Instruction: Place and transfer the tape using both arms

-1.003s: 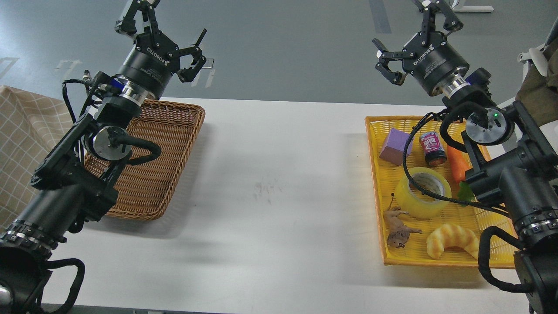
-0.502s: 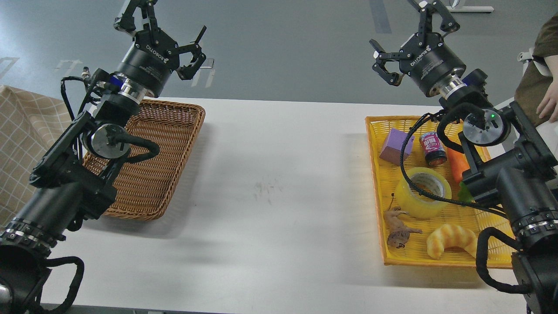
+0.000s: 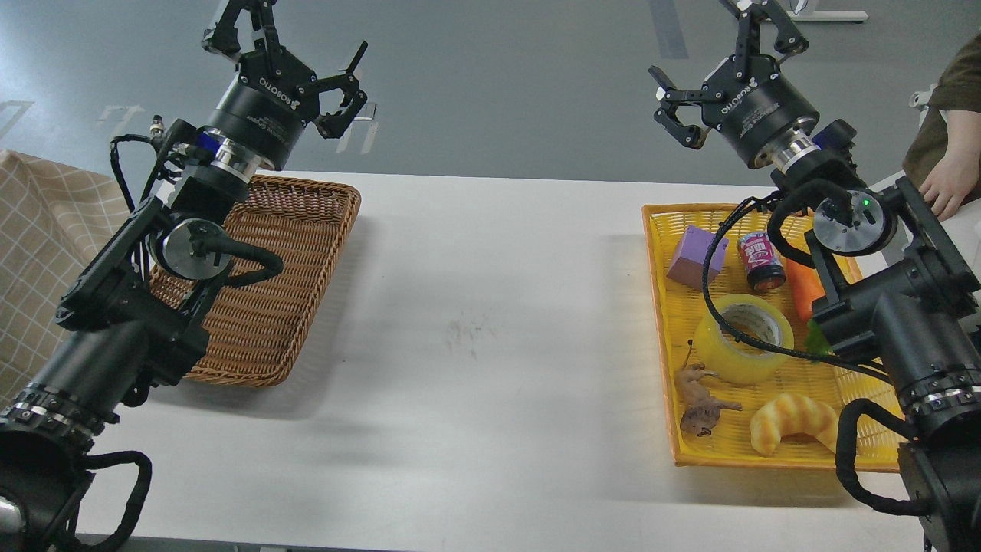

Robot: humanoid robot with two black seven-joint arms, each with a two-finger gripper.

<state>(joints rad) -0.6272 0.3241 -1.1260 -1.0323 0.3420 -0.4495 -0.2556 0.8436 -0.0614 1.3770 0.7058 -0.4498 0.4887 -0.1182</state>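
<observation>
The white counter (image 3: 490, 322) carries 2 trays: a brown wicker basket (image 3: 283, 261) at left and a yellow basket (image 3: 661, 307) at right.

A black cable (image 3: 716, 276) crosses the tape (image 3: 742, 338), hiding part.

Tape (image 3: 742, 338) — glossy translucent yellow film, matt grey-white core. Yellow tray (image 3: 657, 307) — woven plastic look, slight sheen. Brown basket (image 3: 291, 253): rough wicker. Table (image 3: 490, 322) smooth, matt white. Left gripper (image 3: 295, 46) and right gripper (image 3: 724, 50) matt black; polished silver metal discs at arm joints. Checked cloth (image 3: 38, 230) at left.
</observation>
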